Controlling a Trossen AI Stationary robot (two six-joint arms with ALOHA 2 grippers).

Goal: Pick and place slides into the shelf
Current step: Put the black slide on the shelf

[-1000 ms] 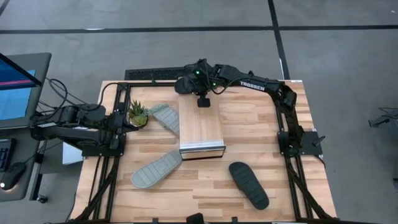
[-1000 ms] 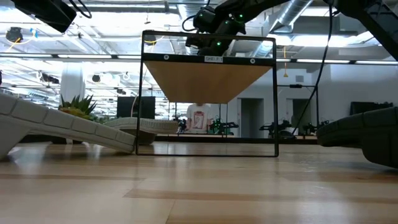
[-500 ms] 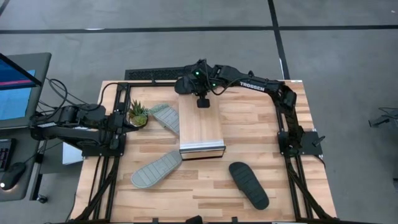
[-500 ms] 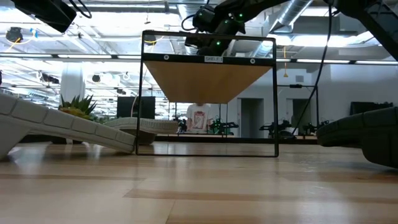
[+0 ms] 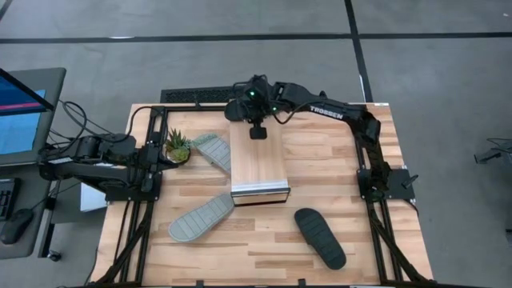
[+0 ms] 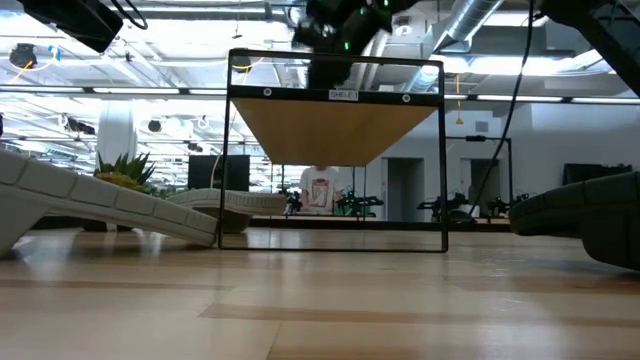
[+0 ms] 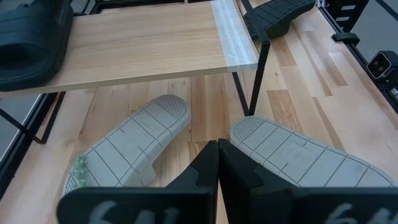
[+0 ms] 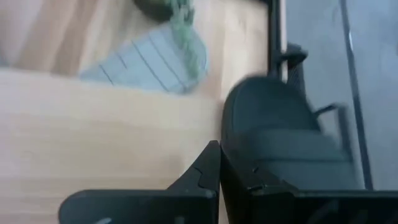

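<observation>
The shelf (image 5: 258, 164) stands mid-table, its silvery edge (image 5: 260, 192) toward the near side. One black slide (image 7: 28, 31) lies on the shelf top at its far end, seen too in the right wrist view (image 8: 280, 137). My right gripper (image 5: 258, 132) hangs shut in the air above that end, beside the slide. A second black slide (image 5: 320, 238) lies on the table near right. Two pale slides lie sole up: one (image 5: 202, 218) near left, one (image 5: 212, 150) against the shelf's left side. My left gripper (image 7: 217, 162) waits shut at the table's left edge.
A small potted plant (image 5: 177, 146) stands left of the shelf, by the far pale slide. Black frame rails (image 5: 368, 172) run along the table's sides. Bare wood shows between the shelf's front and the near edge.
My right gripper has risen from just over the shelf's far end, staying shut; in the low view it has climbed higher above the shelf frame. The slides and the shelf have kept their places.
</observation>
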